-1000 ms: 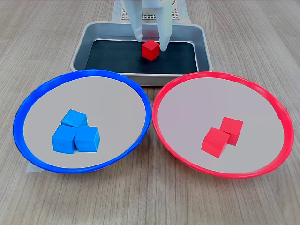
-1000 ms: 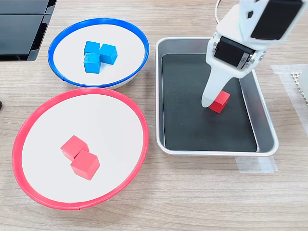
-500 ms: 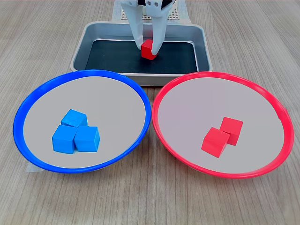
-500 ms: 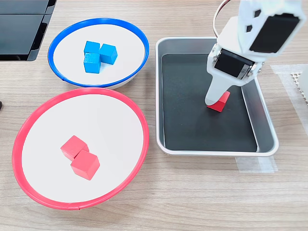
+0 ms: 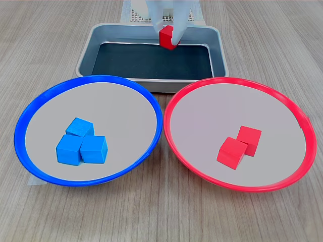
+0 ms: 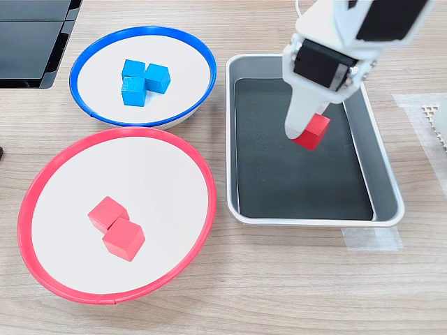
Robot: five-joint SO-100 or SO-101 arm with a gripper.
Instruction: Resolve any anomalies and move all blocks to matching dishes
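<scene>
so my gripper (image 5: 169,35) is clamped tight on the red block (image 5: 167,37), holding it up off the tray (image 6: 387,202) liner, around 12 o'clock in the first exterior view.

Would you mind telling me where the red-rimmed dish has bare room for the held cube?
The red-rimmed round dish is bare across its half nearest the grey metal tray. Two red cubes crowd its middle. The gripper holds the third red cube.
</scene>
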